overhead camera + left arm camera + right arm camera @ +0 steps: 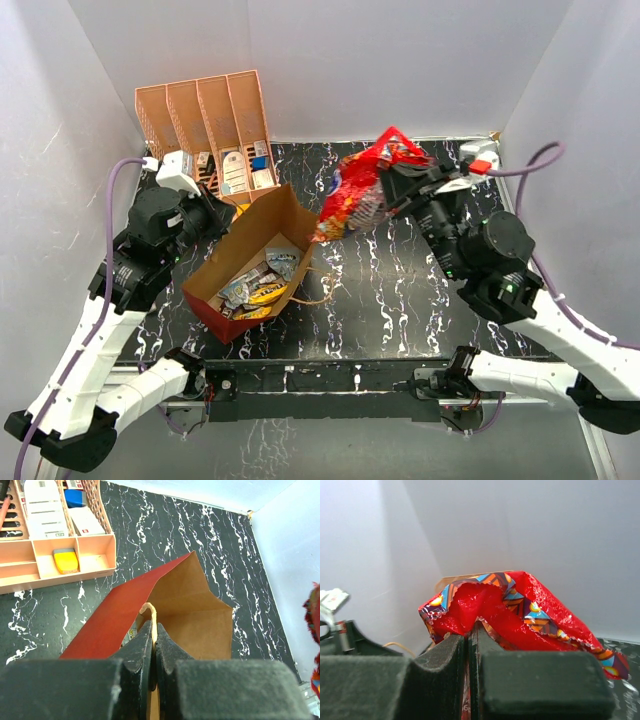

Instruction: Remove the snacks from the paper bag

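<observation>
Right gripper (398, 178) is pressed together on the top edge of the sweets bag (352, 198), its two dark, matte fingers pinching a fold of crinkly red film; in the right wrist view the jaws meet with almost no gap and the glossy plastic bunches up above them in a creased hump, trimmed with a band of orange, blue and purple pattern. That bag hangs in the air over the table, red and partly clear, wrinkled along its length, its lower end just beside the far right corner of the paper bag (268, 214). Left gripper (154, 630) is likewise closed, nipping one loop handle (150, 612), a tan twisted paper cord that arches up between the fingertips. The paper bag sits left of centre on the table with its mouth open to the overhead camera: smooth dark red outside, dull brown kraft inside, the walls creased at the corners into a rough rectangle. Its second handle (321, 284) lies as a thin loop on the table by the near right side. Inside the bag rest several small packets (258, 283), shiny and crumpled, yellow and silver-blue among them. Behind it stands the peach rack (200, 112), a rigid plastic organiser with slotted sides and upright dividers, holding small white and blue boxes (240, 170). The table (400, 290) is black with white marble-like veins, enclosed by plain white walls.
</observation>
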